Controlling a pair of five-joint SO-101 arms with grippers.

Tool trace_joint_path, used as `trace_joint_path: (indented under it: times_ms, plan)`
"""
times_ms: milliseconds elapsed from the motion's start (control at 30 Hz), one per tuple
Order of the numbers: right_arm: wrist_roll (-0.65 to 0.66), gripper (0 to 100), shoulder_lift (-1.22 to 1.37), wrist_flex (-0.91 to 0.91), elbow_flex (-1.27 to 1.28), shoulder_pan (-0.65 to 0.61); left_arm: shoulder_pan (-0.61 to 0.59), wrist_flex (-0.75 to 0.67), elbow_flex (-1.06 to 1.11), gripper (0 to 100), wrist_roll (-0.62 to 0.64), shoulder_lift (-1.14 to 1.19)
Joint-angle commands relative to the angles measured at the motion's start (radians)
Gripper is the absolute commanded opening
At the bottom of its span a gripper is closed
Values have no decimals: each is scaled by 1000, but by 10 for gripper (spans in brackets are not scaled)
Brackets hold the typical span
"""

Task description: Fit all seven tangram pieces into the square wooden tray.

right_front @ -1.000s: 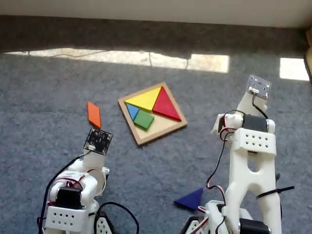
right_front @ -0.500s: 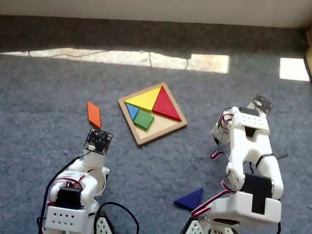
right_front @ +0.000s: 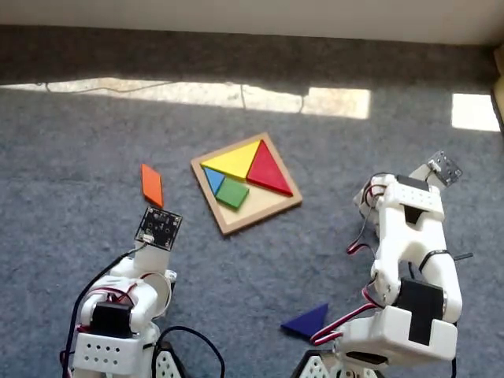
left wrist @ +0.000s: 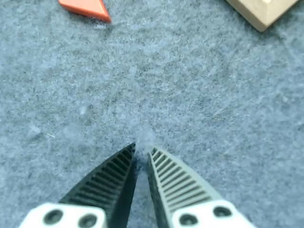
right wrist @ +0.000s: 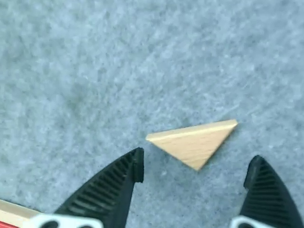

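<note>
High view: four pieces (right_front: 266, 170) sit in the tray (right_front: 264, 209); three wait outside it: orange piece (right_front: 151, 185), blue triangle (right_front: 309, 321), and wooden triangle (right wrist: 194, 141) under the released right gripper (right wrist: 197, 156); left gripper (left wrist: 142, 151) clenched, empty.

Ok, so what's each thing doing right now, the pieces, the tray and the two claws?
Square wooden tray: partly filled, bare wood left.
Orange parallelogram piece: loose on carpet.
Dark blue triangle piece: loose on carpet.
Plain wooden triangle: flat on carpet, ungripped.
Left gripper: shut, empty.
Right gripper: open, aimed at the wooden triangle.
</note>
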Motion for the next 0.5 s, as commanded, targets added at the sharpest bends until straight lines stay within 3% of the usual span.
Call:
trace_joint_path:
  times_ms: [0, 267, 467]
  plan:
    - [-26, 325, -2, -36, -70, 10, 13, -2, 21, 6, 9, -21]
    - [-66, 324, 120, -25, -128, 12, 13, -2, 21, 6, 9, -21]
    - [-68, 324, 199, 84, -213, 21, 13, -2, 21, 6, 9, -21]
